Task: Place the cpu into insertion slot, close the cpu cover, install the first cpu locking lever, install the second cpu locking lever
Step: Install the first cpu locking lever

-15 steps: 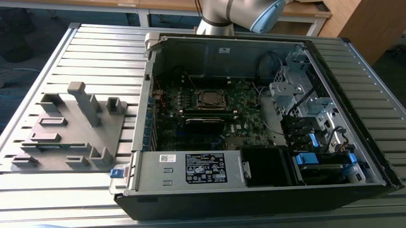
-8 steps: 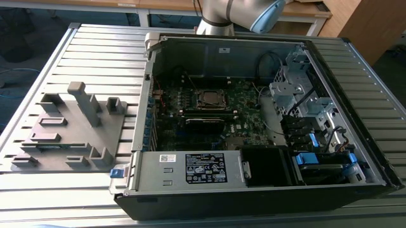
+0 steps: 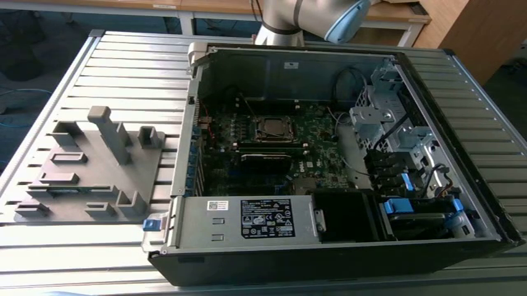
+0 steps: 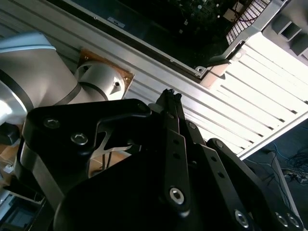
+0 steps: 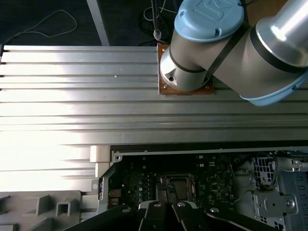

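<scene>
On a slatted metal bench (image 3: 123, 74), an opened computer case (image 3: 247, 68) lies on its side with its motherboard (image 3: 317, 132) facing up. A grey moulded fixture (image 3: 91, 179) sits just beside the case at the exterior view's left. The insertion slot (image 3: 272, 127), a small square socket with a metal rim, sits in the upper middle of the board, between the case's far wall and a dark component (image 3: 265, 161) below it. What fills its centre cannot be made out. A labelled power supply (image 3: 247, 219) fills the near corner of the case. A grey drive cage (image 3: 383, 120) and blue clips (image 3: 398, 205) line the side at the exterior view's right.

The silver and pale-blue arm (image 3: 309, 15) rises from behind the case, its base bolted to a brown plate (image 5: 163, 91) on the bench. In the first wrist view the camera looks straight down from well above the case. The black tool (image 5: 166, 195) hangs there, its tips lined up with the insertion slot (image 5: 178, 184) and well apart from the board. In the second wrist view the tool (image 4: 169, 95) is clenched, its two black fingers (image 4: 174, 144) narrowing to a single point with nothing seen between them, against the bright slats and the case's edge (image 4: 199, 71).
</scene>
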`<state>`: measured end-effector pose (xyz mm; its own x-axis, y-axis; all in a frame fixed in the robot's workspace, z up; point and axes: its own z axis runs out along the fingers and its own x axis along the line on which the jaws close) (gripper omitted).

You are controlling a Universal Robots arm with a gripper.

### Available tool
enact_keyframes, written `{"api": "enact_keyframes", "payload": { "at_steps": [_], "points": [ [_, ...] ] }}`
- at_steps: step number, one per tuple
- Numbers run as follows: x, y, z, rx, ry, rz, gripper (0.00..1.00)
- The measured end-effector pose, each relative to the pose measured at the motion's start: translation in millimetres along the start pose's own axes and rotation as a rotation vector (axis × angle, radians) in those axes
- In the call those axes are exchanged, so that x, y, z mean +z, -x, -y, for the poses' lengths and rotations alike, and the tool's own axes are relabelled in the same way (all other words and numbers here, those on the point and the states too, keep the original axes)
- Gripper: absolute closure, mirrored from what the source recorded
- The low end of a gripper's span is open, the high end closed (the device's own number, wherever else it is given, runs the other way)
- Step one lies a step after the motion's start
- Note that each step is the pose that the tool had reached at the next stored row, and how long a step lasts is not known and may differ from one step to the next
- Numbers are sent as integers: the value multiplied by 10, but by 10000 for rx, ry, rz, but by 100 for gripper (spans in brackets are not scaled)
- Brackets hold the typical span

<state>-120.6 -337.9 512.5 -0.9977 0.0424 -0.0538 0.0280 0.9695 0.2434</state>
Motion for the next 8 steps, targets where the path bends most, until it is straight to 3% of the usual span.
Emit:
{"api": "enact_keyframes", "payload": {
  "at_steps": [8],
  "points": [
    [116, -6, 29, -1, -6, -1, 89]
  ]
}}
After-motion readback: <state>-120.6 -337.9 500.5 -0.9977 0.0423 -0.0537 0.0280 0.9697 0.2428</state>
